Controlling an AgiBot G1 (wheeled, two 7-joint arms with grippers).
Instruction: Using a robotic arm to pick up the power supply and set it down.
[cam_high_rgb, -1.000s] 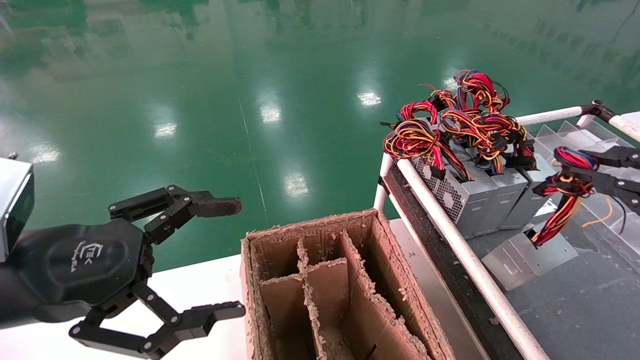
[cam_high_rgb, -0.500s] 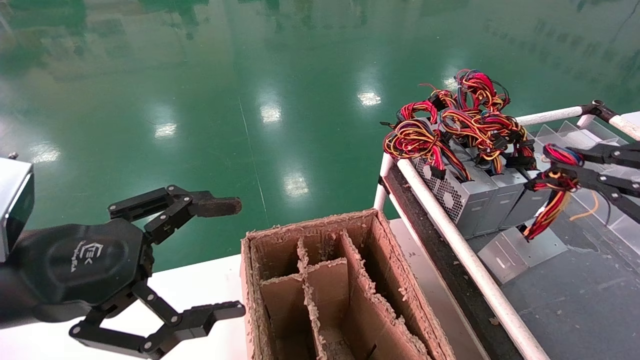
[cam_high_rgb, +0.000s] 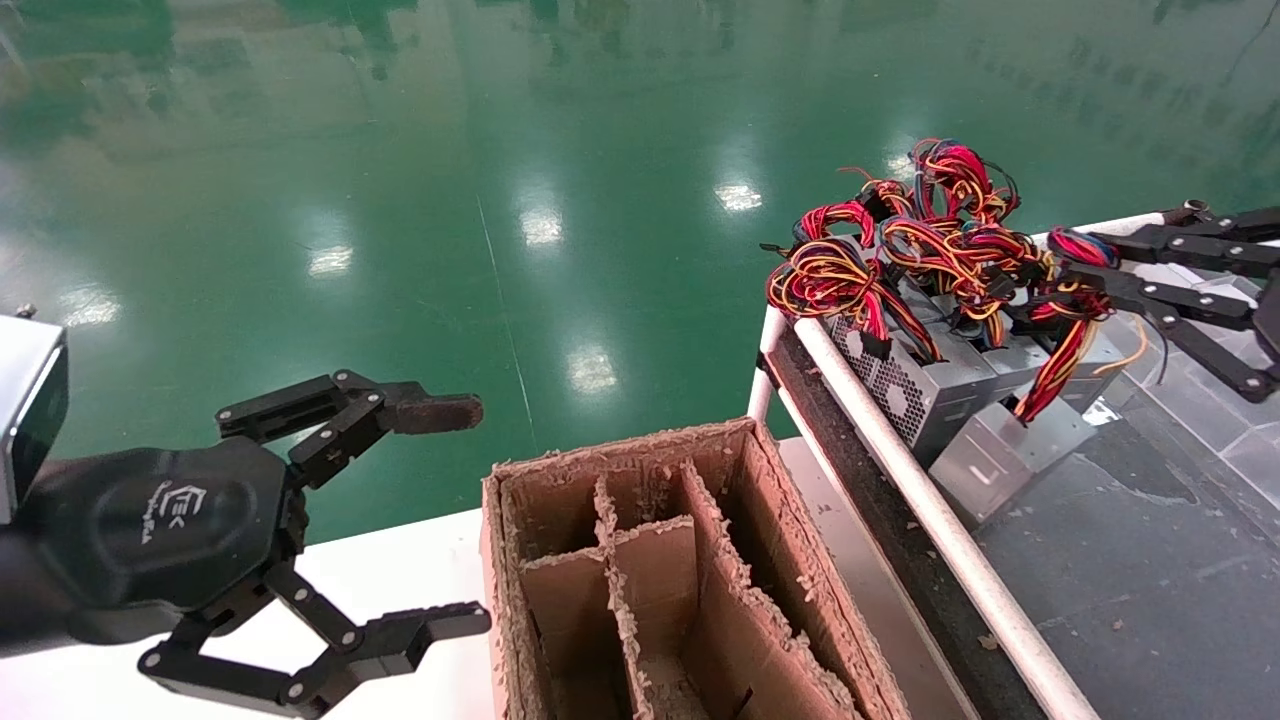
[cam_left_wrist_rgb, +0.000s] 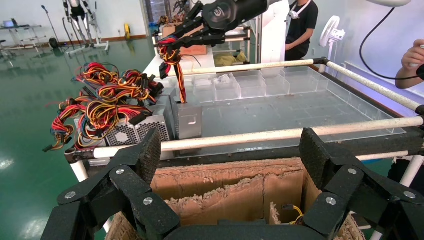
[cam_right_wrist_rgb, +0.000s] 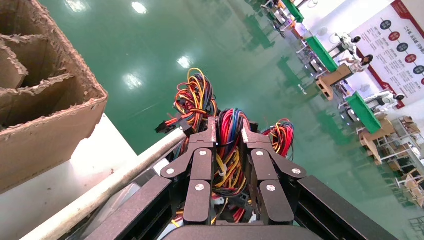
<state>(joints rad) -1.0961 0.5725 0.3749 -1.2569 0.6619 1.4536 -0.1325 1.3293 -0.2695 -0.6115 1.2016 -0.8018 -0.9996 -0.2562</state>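
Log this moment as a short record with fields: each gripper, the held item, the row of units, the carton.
right gripper: jaws shut on the wire bundle
power supply: hangs tilted by its wires beside the row
other power supplies: stand in a row against the white rail
left gripper: open, beside the cardboard box
cardboard box: open top, dividers inside

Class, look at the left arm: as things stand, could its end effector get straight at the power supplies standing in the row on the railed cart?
Probably not directly. The left end effector hangs open over the white table, and the cardboard box and the white rail lie between it and the power supplies. The right end effector already grips a wire bundle there.
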